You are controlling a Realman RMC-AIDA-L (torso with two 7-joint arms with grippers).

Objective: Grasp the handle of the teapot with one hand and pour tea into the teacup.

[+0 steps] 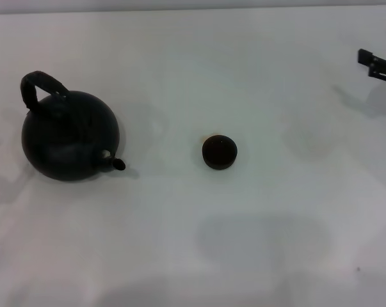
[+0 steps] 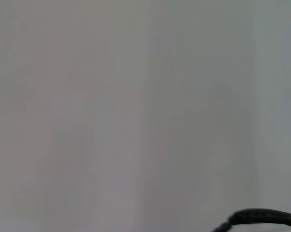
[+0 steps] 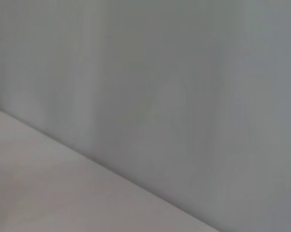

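— Starting at the left: what did the left gripper have hold of?

— Nothing that could be seen. The left gripper was out of the head view, and its wrist view showed only a pale wall and a thin dark curved strip [image 2: 263, 217] cut off at the edge — what that was could not be made out. How far its jaws stood open could not be told.

— And the teapot?

— The teapot [image 1: 70, 135] sat upright on the white counter [image 1: 193, 256] at the left, its handle [image 1: 42, 86] arched up over the top and leaning toward the far left, free of any grip. Its spout [image 1: 118, 164] pointed toward the right and slightly near, toward the teacup [image 1: 219, 151]. The lid was hard to tell apart from the black body.

— Anything between pot and cup?

— Bare counter only. The teacup stood near the middle, well apart from the pot; its inside was too dark to read.

— The right side?

— The right gripper [image 1: 376, 64] showed as dark bars at the far right edge, cut off by the frame, well apart from the cup, touching nothing — whether its jaws were open could not be told.
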